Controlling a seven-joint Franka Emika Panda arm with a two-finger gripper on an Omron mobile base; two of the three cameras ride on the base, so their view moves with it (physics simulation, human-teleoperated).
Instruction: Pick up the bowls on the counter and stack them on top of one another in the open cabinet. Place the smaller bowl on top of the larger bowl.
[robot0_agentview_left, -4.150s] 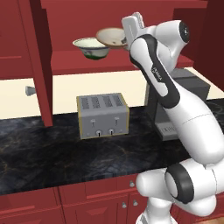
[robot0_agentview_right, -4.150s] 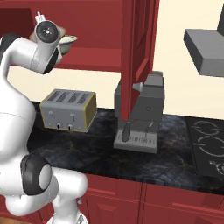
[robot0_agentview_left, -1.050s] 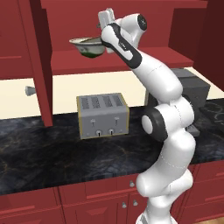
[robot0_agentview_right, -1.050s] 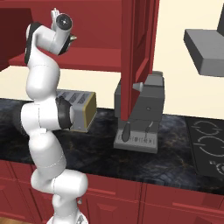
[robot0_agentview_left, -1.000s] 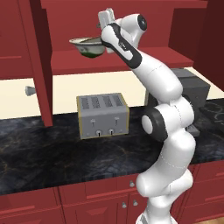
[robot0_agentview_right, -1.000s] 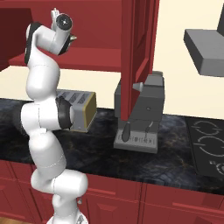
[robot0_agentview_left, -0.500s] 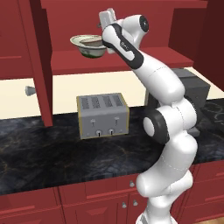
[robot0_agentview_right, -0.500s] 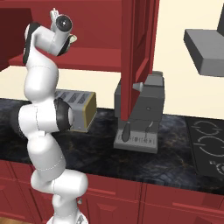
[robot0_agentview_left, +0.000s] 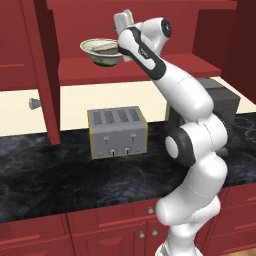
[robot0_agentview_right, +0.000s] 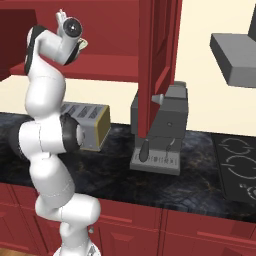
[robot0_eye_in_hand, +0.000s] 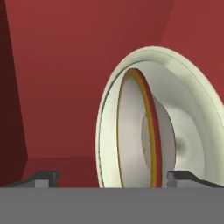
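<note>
Red drawers (robot0_agentview_left: 115, 220): ran along the near edge, under the counter.

Counter (robot0_agentview_left: 50, 175): black, faintly veined; carried a toaster and a coffee machine.

Toaster (robot0_agentview_left: 117, 132): grey with a yellow-tan casing, four slots on top, two knobs on the front; stood on the counter, below the shelf.

Coffee machine (robot0_agentview_right: 162, 130): grey; stood on the counter to the right of the toaster, partly behind the cabinet door in the right base view.

Hob (robot0_agentview_right: 240, 167): black with ring markings; at the far right of the counter, under a grey hood (robot0_agentview_right: 235, 57).

Door (robot0_agentview_right: 157, 60): tall, red, swung open, with a grey knob low on its edge.

Arm (robot0_agentview_left: 190, 145): white with dark joints; rose from the base and reached up into the cabinet.

End effector (robot0_eye_in_hand: 111, 179): level with the shelf, fingertips spread wide, one on each side of the small bowl's rim; gripped nothing; whether the tips touched the bowls could not be told.

Small bowl (robot0_eye_in_hand: 140, 131): tan-orange rim, cream inside; sat nested inside the big bowl.

Big bowl (robot0_agentview_left: 102, 51): cream, flared rim, green marking near the base; in the cabinet, just above the red shelf (robot0_agentview_left: 100, 67), just left of the hand. Whether its base touched the shelf could not be told.
</note>
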